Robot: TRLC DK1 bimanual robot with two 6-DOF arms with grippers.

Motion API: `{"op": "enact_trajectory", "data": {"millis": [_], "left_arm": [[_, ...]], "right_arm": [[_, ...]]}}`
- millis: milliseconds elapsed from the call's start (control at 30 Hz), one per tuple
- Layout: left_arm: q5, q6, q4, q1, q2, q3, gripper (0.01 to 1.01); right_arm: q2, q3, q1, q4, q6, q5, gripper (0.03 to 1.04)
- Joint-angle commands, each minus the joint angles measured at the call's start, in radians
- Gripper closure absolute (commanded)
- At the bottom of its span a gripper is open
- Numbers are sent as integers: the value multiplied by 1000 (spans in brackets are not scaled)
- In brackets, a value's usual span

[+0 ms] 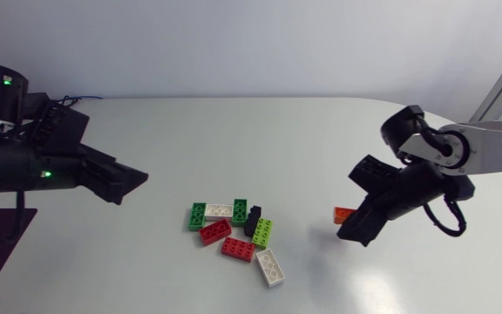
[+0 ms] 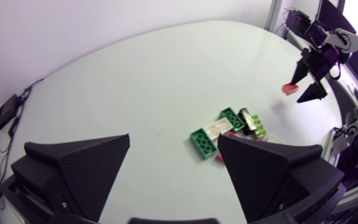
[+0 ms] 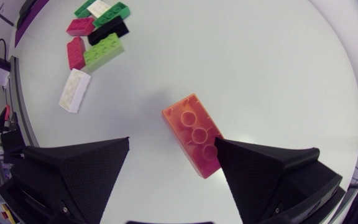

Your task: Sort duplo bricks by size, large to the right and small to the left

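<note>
Two wide-open, empty grippers: brick pile [image 2: 229, 127] ahead of left gripper [image 2: 174, 137]; orange brick [image 3: 192, 134] below right gripper [image 3: 172, 141] (unclamped).

Orange brick [image 1: 342, 215] by R gripper [image 1: 354, 204], not touching; brick pile [image 1: 234, 231] mid-table; L gripper [image 1: 131, 187] apart.

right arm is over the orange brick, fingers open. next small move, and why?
Probably lower the right gripper around the orange brick. Its fingers stand open, and the orange brick lies studs-down on the table, well below them. The brick is well to the right of the pile, and not placed yet.
</note>
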Motion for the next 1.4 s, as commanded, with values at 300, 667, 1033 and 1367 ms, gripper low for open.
{"op": "enact_trajectory", "data": {"millis": [300, 667, 1033, 1367], "left_arm": [[97, -210, 297, -243, 357, 178, 44], [95, -224, 327, -173, 360, 167, 44], [94, -182, 295, -96, 173, 68, 44], [86, -178, 287, 24, 29, 3, 44]], "right_arm": [[39, 267, 295, -10, 221, -28, 70], [119, 230, 276, 8, 214, -48, 70], [288, 100, 219, 180, 83, 71, 70], [337, 110, 288, 223, 8, 167, 70]]}}
